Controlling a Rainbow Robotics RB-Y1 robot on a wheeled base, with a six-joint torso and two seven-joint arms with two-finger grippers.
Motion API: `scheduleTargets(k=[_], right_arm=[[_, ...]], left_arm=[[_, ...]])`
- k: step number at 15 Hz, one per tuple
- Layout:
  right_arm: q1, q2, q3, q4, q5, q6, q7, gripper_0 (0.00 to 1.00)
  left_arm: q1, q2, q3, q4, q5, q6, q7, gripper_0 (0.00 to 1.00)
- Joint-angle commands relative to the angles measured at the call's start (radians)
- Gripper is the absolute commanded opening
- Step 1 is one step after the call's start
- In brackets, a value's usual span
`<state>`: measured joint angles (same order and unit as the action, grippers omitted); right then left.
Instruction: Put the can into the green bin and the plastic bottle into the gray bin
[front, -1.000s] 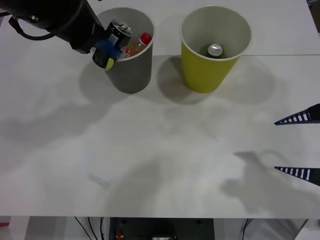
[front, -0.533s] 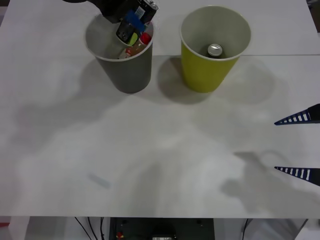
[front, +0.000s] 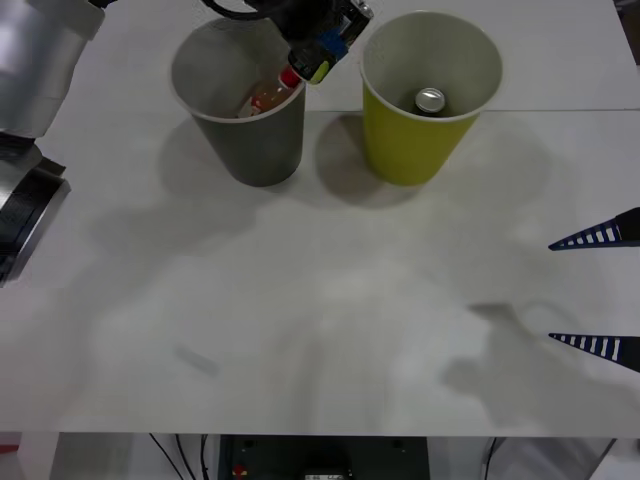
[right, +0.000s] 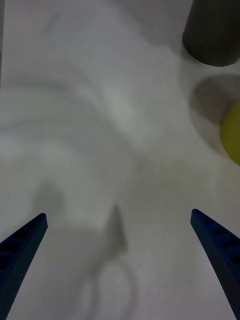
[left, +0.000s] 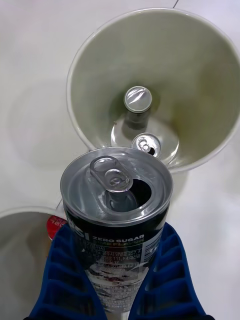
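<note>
One can (left: 116, 200) sits tight in my left tool (left: 120, 280), tilted, between the bins. My green bin (front: 430, 95) is just to the right. My right tool (front: 600, 290) waits open, far off.

Yellow-green bin (front: 410, 140), gray bin (front: 255, 145)

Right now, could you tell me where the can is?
The can is held in the left gripper, raised at the table's far side between the gray bin and green bin.
</note>
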<state>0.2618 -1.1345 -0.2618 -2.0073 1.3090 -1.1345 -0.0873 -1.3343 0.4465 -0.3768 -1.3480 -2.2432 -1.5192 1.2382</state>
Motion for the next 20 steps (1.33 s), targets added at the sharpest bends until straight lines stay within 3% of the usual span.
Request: scheduleTargets(k=[1,4,7,10,17,18,19,20], right_arm=[[0.0,0.0,0.0,0.0,0.0,0.0,0.0,1.0],[0.0,0.0,0.0,0.0,0.0,0.0,0.0,1.0],[0.0,0.0,0.0,0.0,0.0,0.0,0.0,1.0],[0.0,0.0,0.0,0.0,0.0,0.0,0.0,1.0],[0.0,0.0,0.0,0.0,0.0,0.0,0.0,1.0],[0.0,0.0,0.0,0.0,0.0,0.0,0.0,1.0],[0.0,0.0,0.0,0.0,0.0,0.0,0.0,1.0],[0.0,0.0,0.0,0.0,0.0,0.0,0.0,1.0]], left_arm=[[-0.056,-0.042,-0.054,0.049,-0.026,-0.004,0.003,0.0],[-0.195,-0.083,-0.091,0.268,0.045,0.076,0.003,0.0],[-0.289,-0.146,-0.093,0.498,0.082,0.238,-0.057,0.0],[-0.292,-0.198,-0.093,0.532,0.082,0.327,-0.06,0.0],[-0.347,-0.272,-0.212,0.53,0.079,0.35,-0.04,0.01],[-0.345,-0.27,-0.211,0.534,0.079,0.35,-0.052,0.06],[-0.347,-0.272,-0.211,0.537,0.079,0.35,-0.052,0.19],[-0.345,-0.27,-0.211,0.537,0.079,0.35,-0.056,0.55]])
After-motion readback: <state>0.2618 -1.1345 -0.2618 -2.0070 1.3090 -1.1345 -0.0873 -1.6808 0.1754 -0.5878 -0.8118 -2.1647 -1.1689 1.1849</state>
